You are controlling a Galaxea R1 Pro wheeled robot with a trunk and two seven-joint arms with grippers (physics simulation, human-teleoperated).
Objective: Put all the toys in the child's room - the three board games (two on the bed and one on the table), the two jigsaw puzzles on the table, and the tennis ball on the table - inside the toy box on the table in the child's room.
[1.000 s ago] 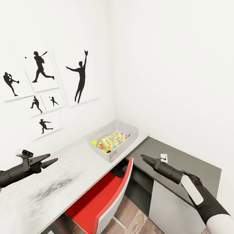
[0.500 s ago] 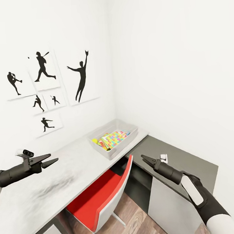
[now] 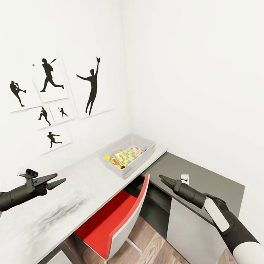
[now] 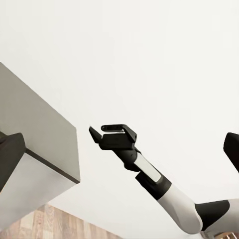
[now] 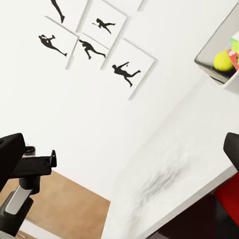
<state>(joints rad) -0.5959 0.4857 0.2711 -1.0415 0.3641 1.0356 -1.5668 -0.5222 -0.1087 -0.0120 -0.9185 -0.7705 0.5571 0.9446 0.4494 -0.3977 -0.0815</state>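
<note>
So a red chair [image 3: 115, 224] is tucked under the worktop [image 3: 73, 192], near the toy box [image 3: 144, 160], which is angled toward the corner. The left claw [image 3: 58, 180] is spread slightly; the right claw [image 3: 162, 178] is slightly open too.

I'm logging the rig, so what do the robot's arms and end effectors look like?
Both arms are mostly black. The left end effector has tapered black fingers and a small white-and-black camera block on top. The right end effector has two spread black fingers; behind it come a white panel and a white sleeve.
</note>
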